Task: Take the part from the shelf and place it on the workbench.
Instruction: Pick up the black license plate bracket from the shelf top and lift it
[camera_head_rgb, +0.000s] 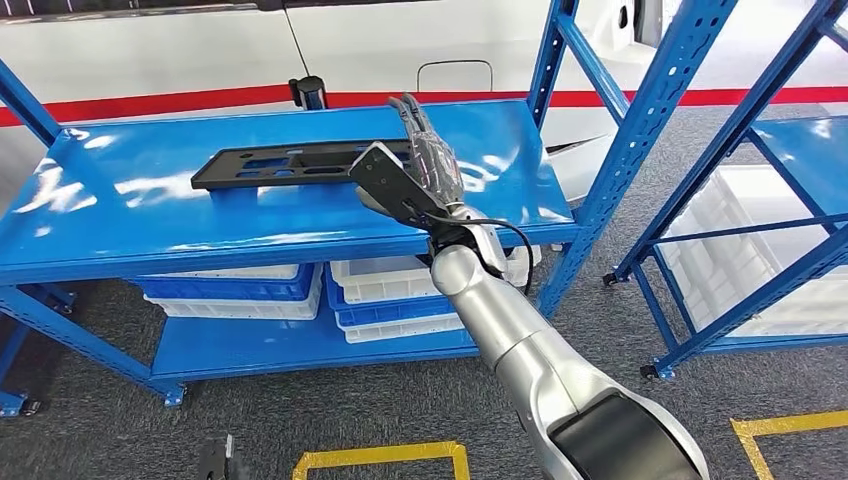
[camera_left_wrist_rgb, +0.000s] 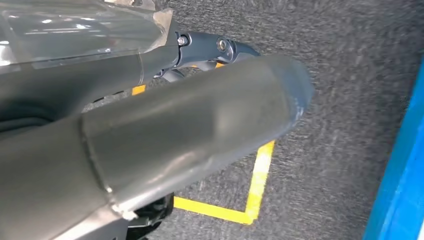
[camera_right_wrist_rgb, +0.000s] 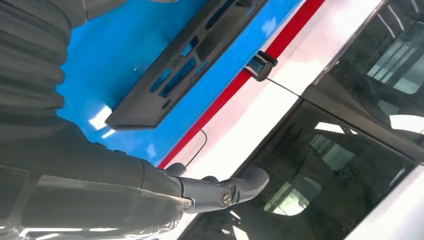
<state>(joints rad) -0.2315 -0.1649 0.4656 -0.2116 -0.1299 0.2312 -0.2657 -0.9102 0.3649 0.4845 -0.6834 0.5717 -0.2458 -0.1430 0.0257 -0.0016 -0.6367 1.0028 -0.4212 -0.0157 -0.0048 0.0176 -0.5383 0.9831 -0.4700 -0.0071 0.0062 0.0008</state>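
1. Right hand (camera_head_rgb: 425, 165), head view: raised over the top shelf of the blue metal rack (camera_head_rgb: 120, 215), fingers stretched out straight and apart, thumb spread low, holding nothing. Its fingers lie at the right end of the flat black slotted plastic part (camera_head_rgb: 280, 165), which rests on the shelf; contact cannot be told.
2. White plastic bins (camera_head_rgb: 385, 280) and blue ones stand on the lower shelf; a second blue rack (camera_head_rgb: 740, 130) stands to the right.
3. Left hand (camera_left_wrist_rgb: 150, 135), left wrist view: hangs above grey carpet (camera_left_wrist_rgb: 350, 75) with yellow floor tape (camera_left_wrist_rgb: 260, 175); whether its fingers are apart or together cannot be told.
4. Right wrist view: the part (camera_right_wrist_rgb: 185, 70) lies flat on the blue shelf, beyond an outstretched dark finger (camera_right_wrist_rgb: 235, 187).
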